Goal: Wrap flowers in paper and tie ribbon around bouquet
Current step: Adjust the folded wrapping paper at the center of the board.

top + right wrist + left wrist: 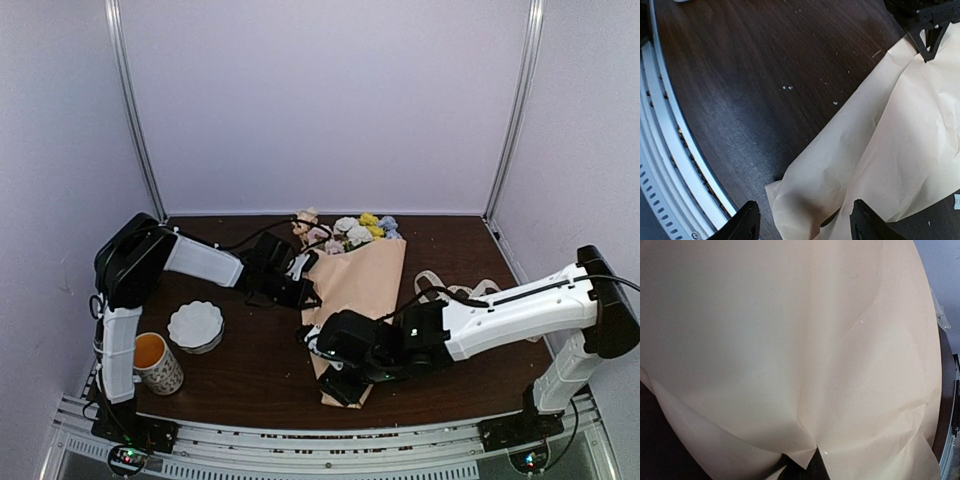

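The bouquet lies across the middle of the table. Its pastel flowers [355,230] poke out of the far end of the peach-tan paper [365,275]. My left gripper [303,292] is at the paper's left edge, shut on a pinch of it. The paper [790,340] fills the left wrist view and gathers to a crease at the dark fingertips [809,469]. My right gripper [338,380] hovers over the bouquet's near end. In its wrist view it [805,225] stands open, with the folded paper end [805,200] between the two fingers. The cream ribbon [455,290] lies loose to the right of the bouquet.
A white scalloped bowl [195,325] and a patterned cup [157,362] with orange inside sit at the near left. The table's white metal front rail [670,150] runs close to the right gripper. The left gripper's tips [926,47] show at the top right of the right wrist view.
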Robot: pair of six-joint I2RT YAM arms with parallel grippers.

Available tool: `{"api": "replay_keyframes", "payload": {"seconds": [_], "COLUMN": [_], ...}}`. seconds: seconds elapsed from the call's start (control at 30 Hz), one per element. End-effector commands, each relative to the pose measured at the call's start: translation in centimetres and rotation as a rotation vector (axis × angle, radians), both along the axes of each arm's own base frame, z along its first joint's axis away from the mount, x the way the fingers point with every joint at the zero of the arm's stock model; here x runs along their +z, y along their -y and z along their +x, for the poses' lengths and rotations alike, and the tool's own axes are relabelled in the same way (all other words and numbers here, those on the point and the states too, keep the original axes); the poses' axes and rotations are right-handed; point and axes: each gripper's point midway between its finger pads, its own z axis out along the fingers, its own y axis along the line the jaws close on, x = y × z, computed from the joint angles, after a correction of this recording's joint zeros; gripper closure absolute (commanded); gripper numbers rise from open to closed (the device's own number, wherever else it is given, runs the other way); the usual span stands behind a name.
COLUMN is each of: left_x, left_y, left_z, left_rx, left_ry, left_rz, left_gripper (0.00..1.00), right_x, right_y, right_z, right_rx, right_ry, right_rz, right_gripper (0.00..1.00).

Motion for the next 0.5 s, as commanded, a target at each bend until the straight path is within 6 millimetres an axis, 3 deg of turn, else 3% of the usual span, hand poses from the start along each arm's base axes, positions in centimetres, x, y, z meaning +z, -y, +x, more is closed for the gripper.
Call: {"api": "replay_keyframes", "payload": {"seconds": [0.0,0.17,0.23,0.4,0.47], "left_x": [-3.3,-3.3,-3.3,-3.5,-3.6], "left_y": [-1.3,-1.5,-1.6,-1.8,-1.8], "left_z": [-1.0,-1.1,-1.1,-1.0,-1.0], "left_rx": [0.011,0.006,0.007,0.014,0.010], "left_ry": [-0.061,-0.052,-0.050,-0.043,-0.041], "left_rz": [0.059,0.065,0.066,0.079,0.082], "left_gripper": [1.00,1.00,1.00,1.00,1.00], "right_x": [-2.2,-1.3,-1.7,-2.4,-2.4], "right_y": [3.6,3.6,3.9,3.9,3.5], "right_z": [1.4,1.0,0.9,0.5,0.0], "right_rx": [-0.119,-0.139,-0.158,-0.154,-0.120], "right_ry": [0.107,0.128,0.122,0.099,0.094], "right_rz": [-0.278,-0.283,-0.275,-0.274,-0.275], "right_gripper": [0.37,0.38,0.43,0.99,1.00]}}
